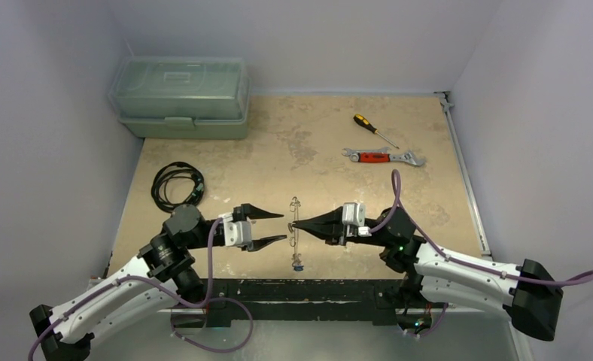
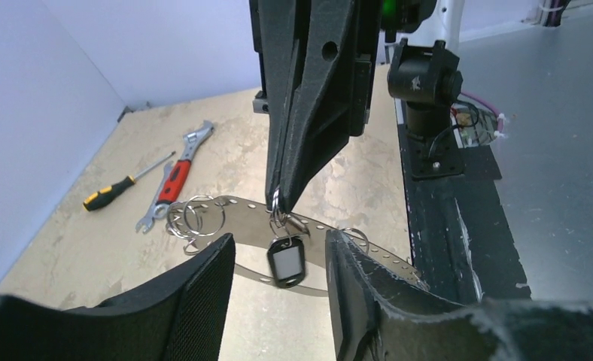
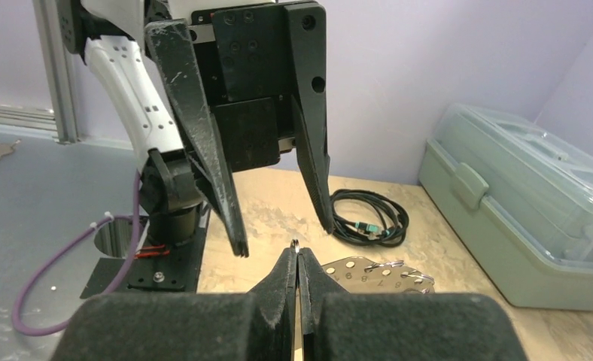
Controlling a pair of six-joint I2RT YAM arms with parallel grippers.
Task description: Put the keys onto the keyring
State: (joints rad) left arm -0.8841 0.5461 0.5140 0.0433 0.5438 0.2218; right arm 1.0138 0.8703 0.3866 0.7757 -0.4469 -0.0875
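The keyring (image 2: 237, 204) is a thin silvery perforated band; in the top view it stands on edge as a thin line (image 1: 296, 248) between the two arms. Several small split rings (image 2: 196, 216) hang at its far end. A black plastic tag (image 2: 286, 260) dangles from a small ring. My right gripper (image 1: 291, 225) is shut on that ring (image 3: 296, 244), its tips at the band. My left gripper (image 1: 282, 226) faces it from the left, open, with fingers (image 2: 203, 286) either side of the tag and not touching it. A blue bit (image 1: 299, 264) shows at the band's near end.
A green toolbox (image 1: 180, 98) stands at the back left. A coiled black cable (image 1: 177, 184) lies just behind the left arm. A yellow-handled screwdriver (image 1: 375, 129) and a red-handled wrench (image 1: 384, 157) lie at the back right. A black rail (image 1: 308, 289) runs along the near edge.
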